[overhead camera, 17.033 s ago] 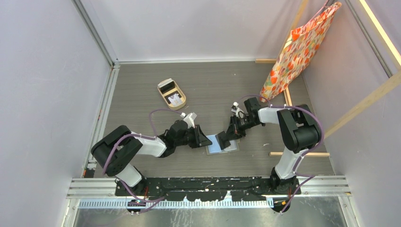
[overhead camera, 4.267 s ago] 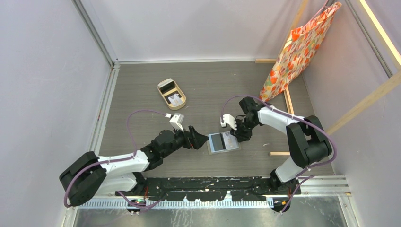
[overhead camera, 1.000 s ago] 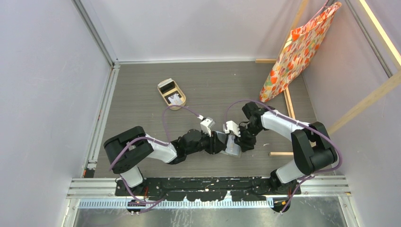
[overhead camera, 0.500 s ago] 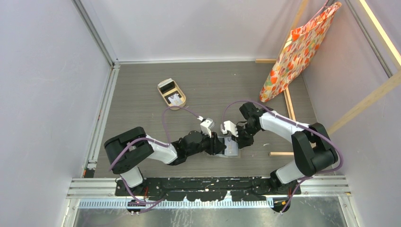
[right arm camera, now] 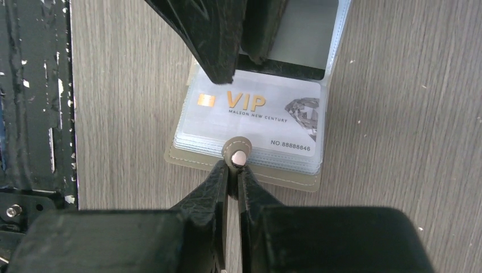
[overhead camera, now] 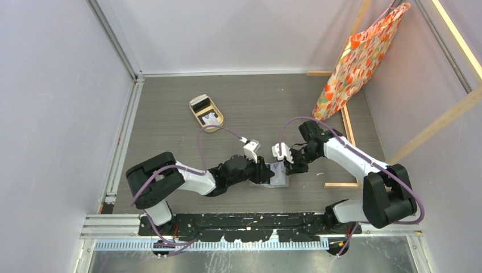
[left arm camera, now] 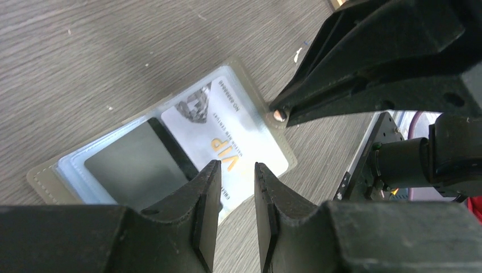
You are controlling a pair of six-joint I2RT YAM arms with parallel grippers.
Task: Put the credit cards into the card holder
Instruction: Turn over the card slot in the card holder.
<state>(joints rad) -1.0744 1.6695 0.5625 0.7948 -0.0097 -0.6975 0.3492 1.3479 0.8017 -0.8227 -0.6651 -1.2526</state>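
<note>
**Two arms meet over an open card holder**

A grey wood-grain counter (overhead camera: 170, 102) fills the overhead view, with a flower-print bag (overhead camera: 355, 62) hanging at the 1 o'clock corner. The left arm (overhead camera: 187, 179) reaches in from 8 o'clock and the right arm (overhead camera: 352, 156) from 3 o'clock, and they meet just below the middle of the counter. A tan oval tray (overhead camera: 194, 116) sits well apart at 10 o'clock, with a dark card (overhead camera: 200, 105) and a pale card (overhead camera: 211, 118) in it.

Between the two arms the card holder (overhead camera: 279, 177) lies flat and open on the counter, its clear sleeves facing up. A white card (right arm camera: 256, 108) lettered "VIP" in gold sits in one sleeve, and a black card (left arm camera: 131, 162) sits beside it in the other.

The left hand (left arm camera: 236, 168) is over the holder's 12 o'clock side in the right wrist view, its fingers a narrow gap apart with nothing between them. Whether they touch the sleeves cannot be told. At the 6 o'clock edge, the right hand (right arm camera: 234, 170) is clamped on the holder's small snap tab (right arm camera: 239, 149).
</note>
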